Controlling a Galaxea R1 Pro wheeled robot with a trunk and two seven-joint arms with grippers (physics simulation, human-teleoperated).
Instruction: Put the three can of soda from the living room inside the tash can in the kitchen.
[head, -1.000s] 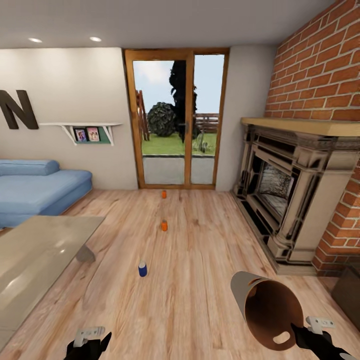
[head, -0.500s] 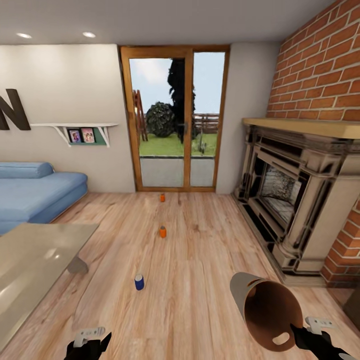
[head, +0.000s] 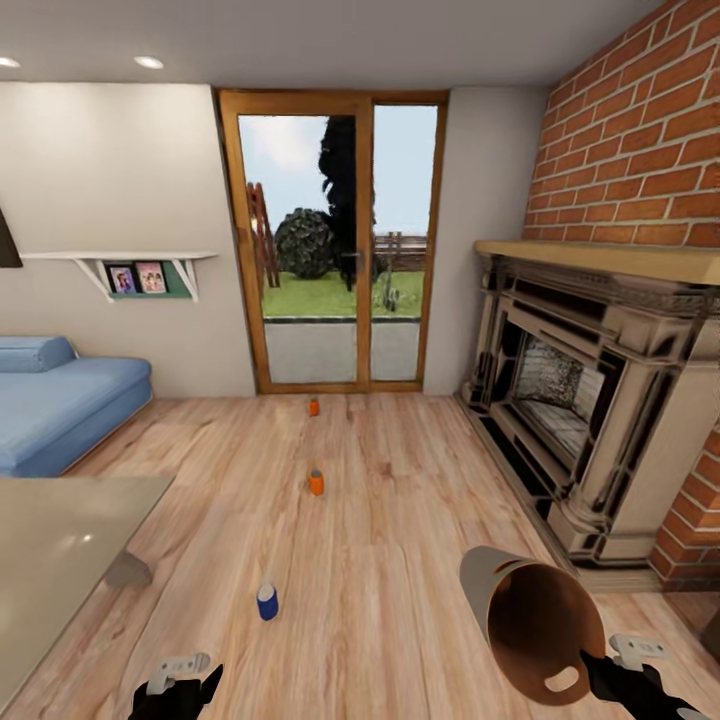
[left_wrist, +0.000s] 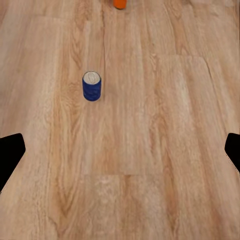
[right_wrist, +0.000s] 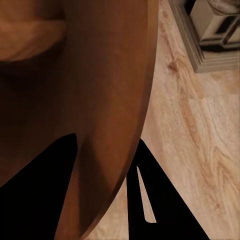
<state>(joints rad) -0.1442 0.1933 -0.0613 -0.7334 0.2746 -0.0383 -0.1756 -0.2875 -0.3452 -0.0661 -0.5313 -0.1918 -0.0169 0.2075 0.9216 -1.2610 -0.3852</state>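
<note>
- The living room has a pale plank floor (head: 400, 560), glass doors (head: 335, 245) at the far wall, a stone fireplace (head: 590, 400) under brick on the right, a blue sofa (head: 60, 410) at far left and a grey table (head: 60, 560) at near left.
- The trash can (head: 535, 620) is here in the living room, not the kitchen. It is carried tipped at near right, with its orange-brown mouth facing the camera.
- As far as its inside shows, the trash can holds 0 cans.
- The right gripper (head: 625, 680) pinches the trash can's rim; in the right wrist view 1 finger lies inside the wall and 1 outside.
- The left gripper (head: 180, 688) hangs low at near left, spread wide and holding nothing; its fingertips (left_wrist: 11, 152) sit at the edges of the left wrist view.
- All 3 cans stand upright on the floor in a rough line towards the doors: the blue can (head: 267, 601) nearest, the middle orange can (head: 316, 482) farther, the far orange can (head: 314, 407) just before the doors.
- My judgement: 0 of 3 cans are binned; all 3 pickups remain, as does taking the trash can to the kitchen.
</note>
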